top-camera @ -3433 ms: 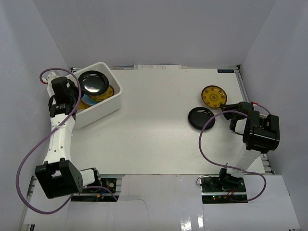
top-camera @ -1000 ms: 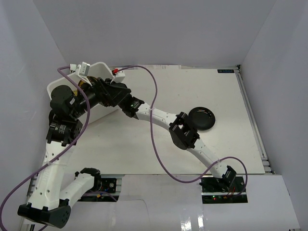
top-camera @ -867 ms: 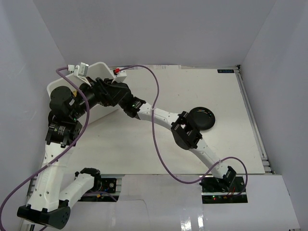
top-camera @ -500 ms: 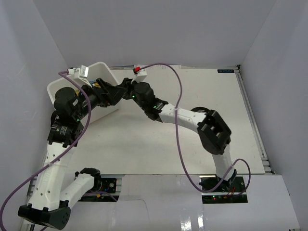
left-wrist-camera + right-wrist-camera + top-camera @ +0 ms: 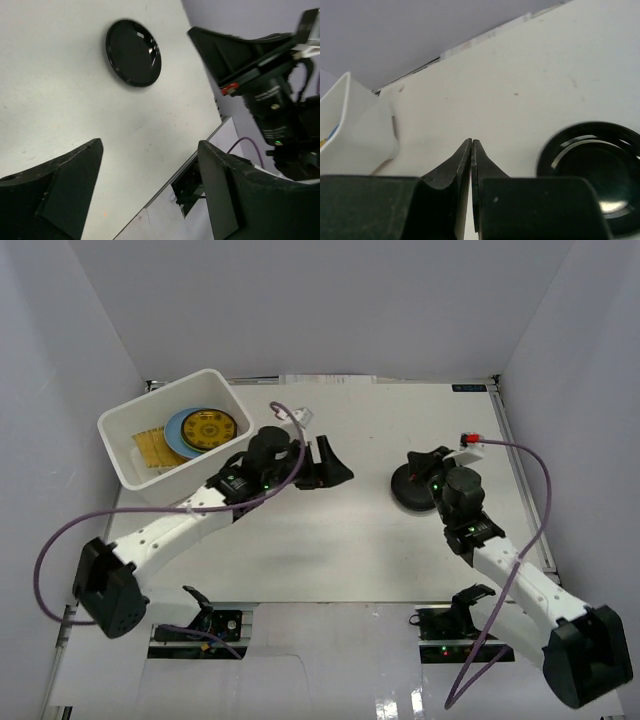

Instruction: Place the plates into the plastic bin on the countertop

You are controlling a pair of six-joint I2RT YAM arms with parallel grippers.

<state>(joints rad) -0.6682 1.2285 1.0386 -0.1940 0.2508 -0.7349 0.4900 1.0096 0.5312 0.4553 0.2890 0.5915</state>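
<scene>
The white plastic bin (image 5: 234, 402) stands at the back left of the countertop (image 5: 330, 540). In it a gold-patterned plate (image 5: 207, 427) lies on a light blue plate, beside a woven straw-yellow plate (image 5: 150, 446). A glossy black plate (image 5: 404, 492) (image 5: 133, 52) (image 5: 596, 175) rests on the countertop right of centre. My left gripper (image 5: 330, 470) (image 5: 150, 175) hangs open and empty over the middle of the table, pointing toward the black plate. My right gripper (image 5: 424, 464) (image 5: 471, 146) is shut on nothing, well above the plate's far edge and partly covering it.
White walls enclose the table on three sides. The right arm (image 5: 267, 95) shows close by in the left wrist view. The bin's corner (image 5: 355, 135) appears at the left of the right wrist view. A purple cable (image 5: 520, 465) loops right of the right arm.
Both arms have left the bin. The right arm swung right to the black plate and its jaws shut. The left arm moved to the table's middle. The bin's contents are uncovered.
</scene>
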